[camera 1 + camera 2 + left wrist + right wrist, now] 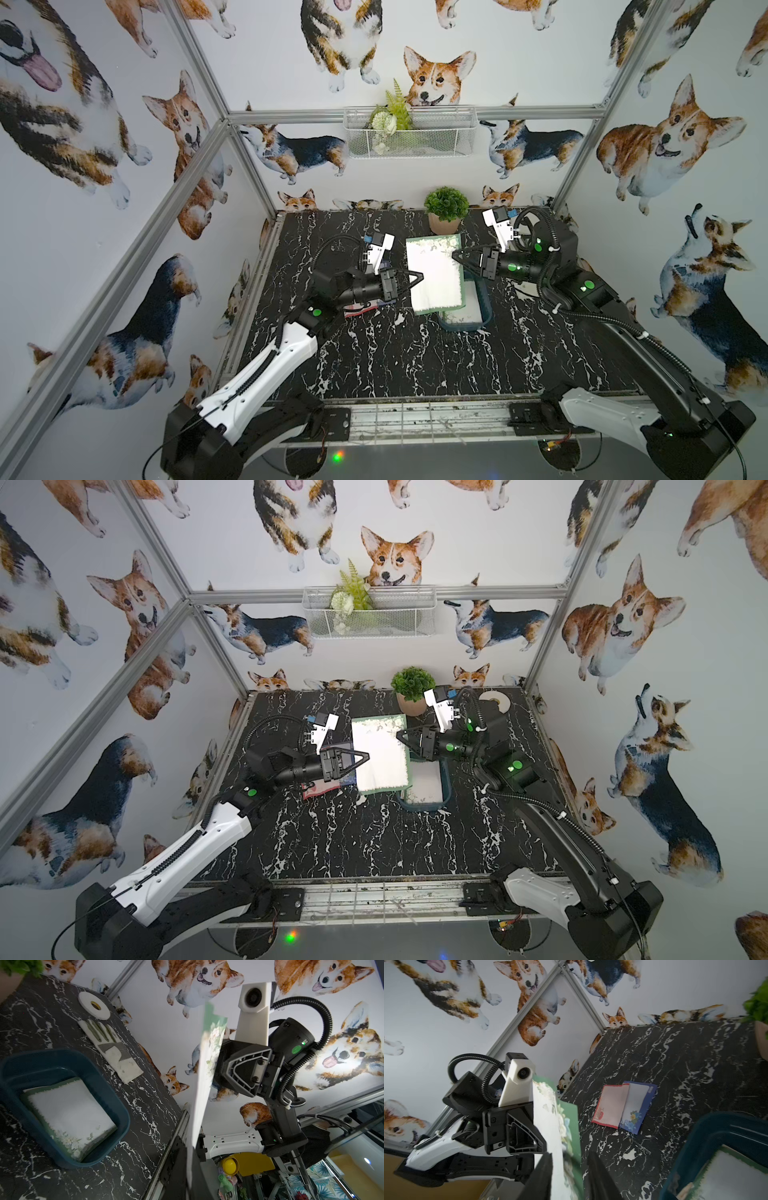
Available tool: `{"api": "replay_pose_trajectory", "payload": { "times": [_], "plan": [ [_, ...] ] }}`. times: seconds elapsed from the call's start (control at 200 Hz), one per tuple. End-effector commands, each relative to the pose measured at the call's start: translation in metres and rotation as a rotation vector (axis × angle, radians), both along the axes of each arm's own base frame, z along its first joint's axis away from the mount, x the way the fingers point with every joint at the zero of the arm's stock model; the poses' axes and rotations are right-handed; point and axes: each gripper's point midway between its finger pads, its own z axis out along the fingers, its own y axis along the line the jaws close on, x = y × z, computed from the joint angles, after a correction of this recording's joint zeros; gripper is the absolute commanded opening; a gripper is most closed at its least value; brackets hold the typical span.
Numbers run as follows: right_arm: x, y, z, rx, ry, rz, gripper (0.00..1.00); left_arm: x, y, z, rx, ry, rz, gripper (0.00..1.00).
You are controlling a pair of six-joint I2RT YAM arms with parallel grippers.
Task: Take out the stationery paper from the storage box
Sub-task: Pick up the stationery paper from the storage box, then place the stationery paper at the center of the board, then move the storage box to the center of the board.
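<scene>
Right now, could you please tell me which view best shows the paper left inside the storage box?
The left wrist view: the storage box lies open to it, with the green-bordered sheet inside in plain sight. In both top views the lifted sheet covers much of the box; the right wrist view catches only a corner.

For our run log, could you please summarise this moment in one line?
left gripper: shut on green-bordered sheet | right gripper: open at its edge | storage box: more paper inside
</scene>
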Motion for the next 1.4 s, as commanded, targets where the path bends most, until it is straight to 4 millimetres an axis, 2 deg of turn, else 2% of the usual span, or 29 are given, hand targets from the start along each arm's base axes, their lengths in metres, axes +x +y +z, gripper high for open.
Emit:
{"api": "replay_pose_trajectory", "payload": {
  "times": [0.0, 0.07, 0.08, 0.115, 0.21, 0.28, 0.355, 0.385, 0.586, 0.721, 0.866, 1.036, 1.176, 1.296, 1.397],
  "plan": [
    [0.025, -0.033, -0.036, -0.206, 0.053, -0.219, 0.5, 0.017, 0.024, -0.013, 0.103, 0.033, 0.119, 0.06],
    [0.031, -0.049, -0.05, -0.298, 0.077, -0.299, 0.25, 0.031, 0.05, -0.03, 0.202, 0.08, 0.237, 0.06],
    [0.035, -0.049, -0.058, -0.319, 0.098, -0.304, 0.21, 0.033, 0.055, -0.032, 0.219, 0.085, 0.256, 0.05],
    [0.039, -0.056, -0.07, -0.375, 0.116, -0.339, 0.0, 0.038, 0.069, -0.041, 0.282, 0.103, 0.317, 0.05],
    [0.042, -0.074, -0.092, -0.484, 0.134, -0.404, 0.0, 0.047, 0.103, -0.057, 0.441, 0.125, 0.44, 0.05],
    [0.044, -0.081, -0.106, -0.538, 0.136, -0.422, 0.01, 0.051, 0.117, -0.063, 0.509, 0.13, 0.481, 0.06],
    [0.047, -0.087, -0.126, -0.592, 0.166, -0.419, 0.39, 0.057, 0.126, -0.069, 0.526, 0.147, 0.494, 0.06],
    [0.048, -0.089, -0.135, -0.608, 0.188, -0.416, 0.46, 0.06, 0.13, -0.072, 0.526, 0.157, 0.499, 0.06],
    [0.063, -0.101, -0.195, -0.667, 0.336, -0.397, 0.51, 0.084, 0.153, -0.087, 0.456, 0.224, 0.512, 0.05],
    [0.074, -0.109, -0.227, -0.724, 0.42, -0.411, 0.53, 0.093, 0.17, -0.104, 0.467, 0.271, 0.532, 0.05],
    [0.084, -0.106, -0.251, -0.757, 0.464, -0.405, 0.49, 0.102, 0.178, -0.126, 0.46, 0.334, 0.521, 0.04],
    [0.091, -0.118, -0.272, -0.846, 0.479, -0.441, 0.45, 0.109, 0.184, -0.155, 0.496, 0.398, 0.526, 0.04],
    [0.092, -0.116, -0.287, -0.868, 0.51, -0.425, 0.35, 0.109, 0.191, -0.178, 0.543, 0.451, 0.55, 0.09],
    [0.093, -0.117, -0.299, -0.888, 0.536, -0.42, 0.21, 0.107, 0.198, -0.192, 0.585, 0.48, 0.572, 0.15],
    [0.094, -0.117, -0.301, -0.893, 0.54, -0.422, 0.09, 0.105, 0.203, -0.198, 0.614, 0.49, 0.596, 0.23]
  ]
}}
